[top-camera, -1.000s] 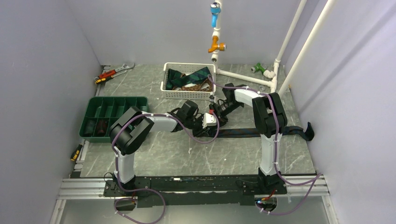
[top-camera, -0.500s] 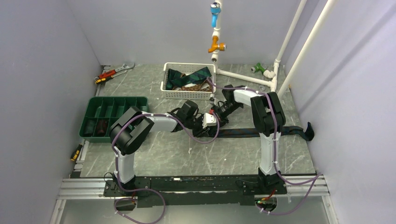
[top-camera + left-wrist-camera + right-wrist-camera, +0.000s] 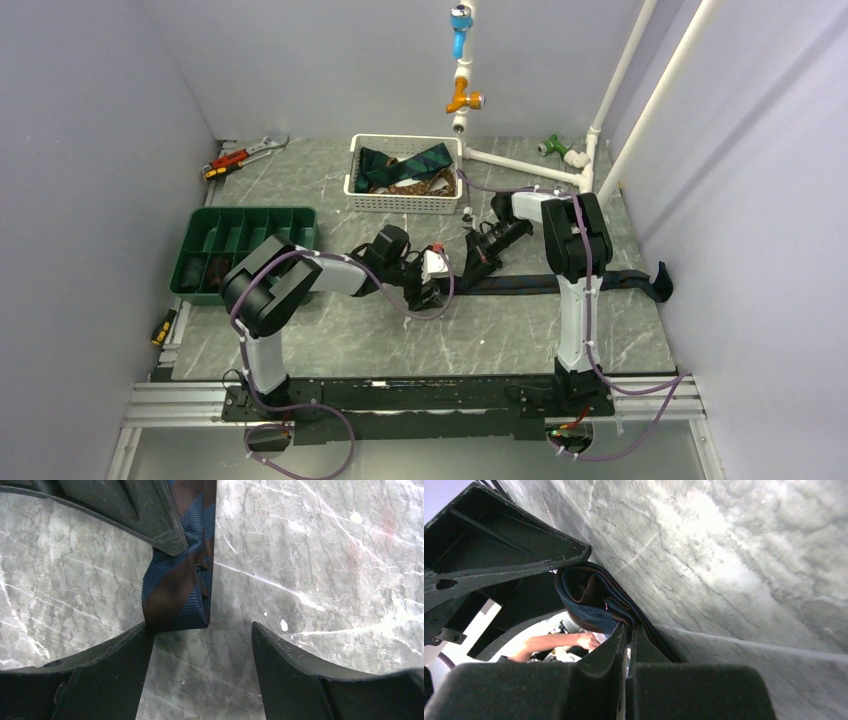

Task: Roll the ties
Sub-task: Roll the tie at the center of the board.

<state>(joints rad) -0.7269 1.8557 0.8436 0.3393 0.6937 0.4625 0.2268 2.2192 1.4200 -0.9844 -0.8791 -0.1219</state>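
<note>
While right gripper (image 3: 628,630) pinches the tie (image 3: 175,590) — left gripper (image 3: 202,627) gapes at its fold.

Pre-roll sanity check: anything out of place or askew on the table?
Striped tie: its far end overruns the right edge of the table and curls upward instead of lying flat. Also a screwdriver lies off the marbled top, near the green tray.

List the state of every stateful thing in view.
left tool, open, the tie's folded end between its fingers.
right tool, shut, tips at that fold.
tie on table, one end folded over, the rest flat and unrolled.
basket ties, loose heap, unrolled.
green tray, two dark rolls in its left compartments.
</note>
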